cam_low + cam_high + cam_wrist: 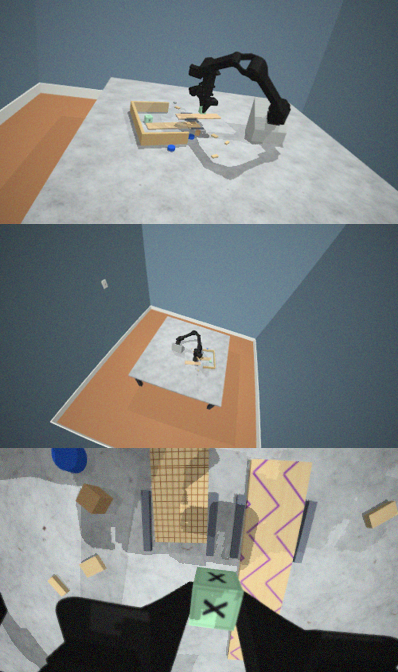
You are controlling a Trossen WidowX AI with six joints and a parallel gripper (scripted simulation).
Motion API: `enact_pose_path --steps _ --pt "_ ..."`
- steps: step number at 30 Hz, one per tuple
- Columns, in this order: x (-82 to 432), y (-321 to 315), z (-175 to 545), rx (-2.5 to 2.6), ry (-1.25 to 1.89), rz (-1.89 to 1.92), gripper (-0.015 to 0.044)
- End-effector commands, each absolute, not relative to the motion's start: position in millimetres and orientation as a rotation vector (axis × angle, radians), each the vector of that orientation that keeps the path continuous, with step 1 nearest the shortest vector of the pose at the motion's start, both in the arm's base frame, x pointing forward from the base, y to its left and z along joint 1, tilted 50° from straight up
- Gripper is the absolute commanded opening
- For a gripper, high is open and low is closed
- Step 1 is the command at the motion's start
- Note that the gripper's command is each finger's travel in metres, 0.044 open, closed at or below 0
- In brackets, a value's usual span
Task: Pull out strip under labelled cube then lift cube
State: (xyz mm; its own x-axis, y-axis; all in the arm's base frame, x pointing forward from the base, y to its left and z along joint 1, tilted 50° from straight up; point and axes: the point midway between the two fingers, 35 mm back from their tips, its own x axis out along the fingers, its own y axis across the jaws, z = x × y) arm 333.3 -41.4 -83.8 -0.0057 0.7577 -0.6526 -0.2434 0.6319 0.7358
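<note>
My gripper point(196, 360) point(204, 110) point(213, 590) is shut on a pale green cube point(200, 110) point(215, 607) with black X marks. The cube is clear of the table, beside and above the wooden strip with purple zigzags point(191, 363) point(207, 116) point(270, 523). That strip lies between dark rails and sticks out past them towards the robot's base; the right finger covers part of it. A grid-patterned strip point(159, 125) point(179, 493) lies parallel to it, between other rails, its far end out of the wrist view.
A three-sided wooden frame point(215, 359) point(137, 123) stands around the strips' far ends. Another green cube point(210, 361) point(148, 118) is inside it. Blue discs point(171, 148) point(70, 458), a brown block point(197, 133) point(92, 499) and several small tan blocks point(215, 156) point(381, 514) lie around.
</note>
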Motion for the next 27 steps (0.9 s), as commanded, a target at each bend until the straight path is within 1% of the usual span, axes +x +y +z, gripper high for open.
enact_pose_path --steps 1,9,13,18,27 --pt "318 -39 -81 0.474 1.36 0.84 0.0" --pt "293 -33 -77 0.475 1.361 0.841 0.0" --pt "293 -37 -74 0.475 1.361 0.84 0.0" --pt "293 -60 -54 0.474 1.362 0.839 0.0" --pt "293 -61 -53 0.474 1.362 0.839 0.0"
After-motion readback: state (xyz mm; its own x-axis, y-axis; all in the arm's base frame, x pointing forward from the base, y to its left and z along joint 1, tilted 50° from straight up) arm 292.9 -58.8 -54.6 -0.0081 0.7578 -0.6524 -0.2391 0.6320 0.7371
